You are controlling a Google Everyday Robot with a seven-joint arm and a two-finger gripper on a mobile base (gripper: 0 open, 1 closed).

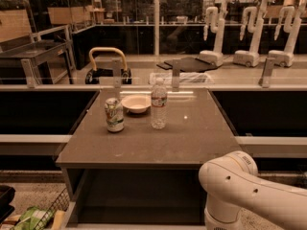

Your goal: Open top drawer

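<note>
- Step in hand: the top drawer [136, 210] stands drawn out toward the camera, at 6 o'clock in the view, under the front edge of the table [192, 143]. Its dark, shallow inside lies open to view and its front runs off the bottom edge. I judge the pull to be in its last part or done.
- The robot's arm [230, 178] bends in from 4 o'clock, and its wrist drops out of the view at 5 o'clock, at the drawer's right part.
- The gripper is out of the view, below the bottom edge under that wrist. I cannot tell whether the jaws are apart, together or clamped on the handle; the handle is not to be seen either.
- Next move, as I judge it: if the drawer has more travel, a straight pull toward 6 o'clock, level and along the runners. If it is fully out, let go of the handle and draw the arm back without pushing the front in.
- The pull should be smooth, since upright things stand on the table above.
- Count on the table:
  - one drink can [114, 114], at 9 o'clock of the table's middle
  - one small pale bowl [136, 103], at 11 o'clock
  - one clear water bottle [159, 105], upright, just beside the bowl at its 3 o'clock
- One drawer shows open; I see no other drawer.
- Beyond the table: three white parked robots [249, 37] at 1 o'clock and one dark basket [108, 66] with a yellow hoop handle at 11 o'clock.
</note>
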